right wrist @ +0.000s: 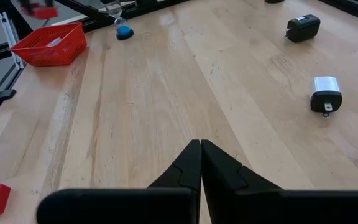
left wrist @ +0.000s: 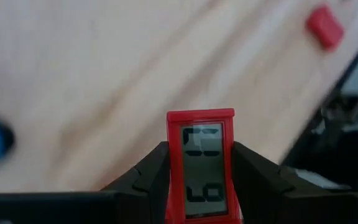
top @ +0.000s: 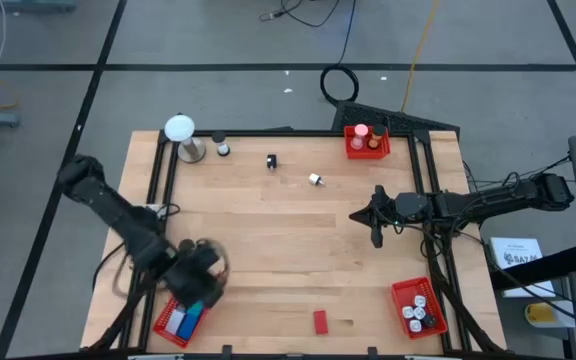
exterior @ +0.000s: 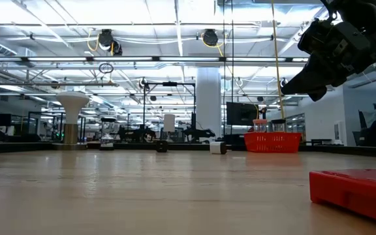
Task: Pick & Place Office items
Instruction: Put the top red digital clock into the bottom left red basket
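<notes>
Our left gripper point(left wrist: 201, 180) pinches a small red timer point(left wrist: 201, 165) between its fingers, and in the high view it hangs at about 8 o'clock on the table, over bare wood to the right of the red basket point(top: 168, 328) at the near-left corner. Our right gripper point(right wrist: 201, 163) waits with its fingers pressed together at about 3 o'clock, carrying nothing.

The risk we see is a release off the basket's rim: the wrist picture smears (the arm looks to be in motion), so the timer could glance off the edge and land on the wood. The grip also covers only the timer's lower sides, so it might tip.

From above, the left gripper hides the timer and part of the basket. Loose pieces remain: a red block point(top: 320, 321) near 6 o'clock, a black charger point(top: 271, 161) and a white plug point(top: 315, 180) toward 12 o'clock.
</notes>
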{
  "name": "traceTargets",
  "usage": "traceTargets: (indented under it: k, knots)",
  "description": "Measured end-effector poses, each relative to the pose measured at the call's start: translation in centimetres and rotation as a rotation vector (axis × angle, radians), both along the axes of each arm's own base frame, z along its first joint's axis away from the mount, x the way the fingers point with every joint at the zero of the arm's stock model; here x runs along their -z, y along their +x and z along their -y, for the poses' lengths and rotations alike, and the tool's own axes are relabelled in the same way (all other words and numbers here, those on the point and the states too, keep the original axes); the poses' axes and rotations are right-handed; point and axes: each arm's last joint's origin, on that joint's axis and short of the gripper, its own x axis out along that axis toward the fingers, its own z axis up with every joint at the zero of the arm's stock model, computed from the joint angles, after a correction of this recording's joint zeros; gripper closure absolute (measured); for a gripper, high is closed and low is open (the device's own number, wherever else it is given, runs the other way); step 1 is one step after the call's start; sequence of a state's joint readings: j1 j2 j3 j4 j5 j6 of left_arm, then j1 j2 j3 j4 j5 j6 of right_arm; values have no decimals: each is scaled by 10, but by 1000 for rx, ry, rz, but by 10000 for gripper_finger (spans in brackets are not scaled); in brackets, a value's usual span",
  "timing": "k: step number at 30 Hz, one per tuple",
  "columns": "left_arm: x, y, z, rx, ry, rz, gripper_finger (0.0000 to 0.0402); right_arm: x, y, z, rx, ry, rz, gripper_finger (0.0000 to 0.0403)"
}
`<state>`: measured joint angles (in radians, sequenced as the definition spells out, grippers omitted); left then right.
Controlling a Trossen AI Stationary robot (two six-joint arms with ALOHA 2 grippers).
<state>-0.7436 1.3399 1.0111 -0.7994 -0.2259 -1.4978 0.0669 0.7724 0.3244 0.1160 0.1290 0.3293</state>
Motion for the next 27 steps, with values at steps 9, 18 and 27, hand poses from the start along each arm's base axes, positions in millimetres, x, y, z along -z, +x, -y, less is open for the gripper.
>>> traceTargets:
  k: [9, 18, 27]
  knots:
    - [12, -68, 57, -85, -72, -49, 256, 0, 0, 2, 88, 30, 8, 402]
    - [39, -115, 75, -149, -8, -164, 256, 0, -1, 5, 208, 63, 25, 402]
    - [51, -116, 80, -131, 50, -169, 256, 0, -1, 9, 266, 94, 36, 402]
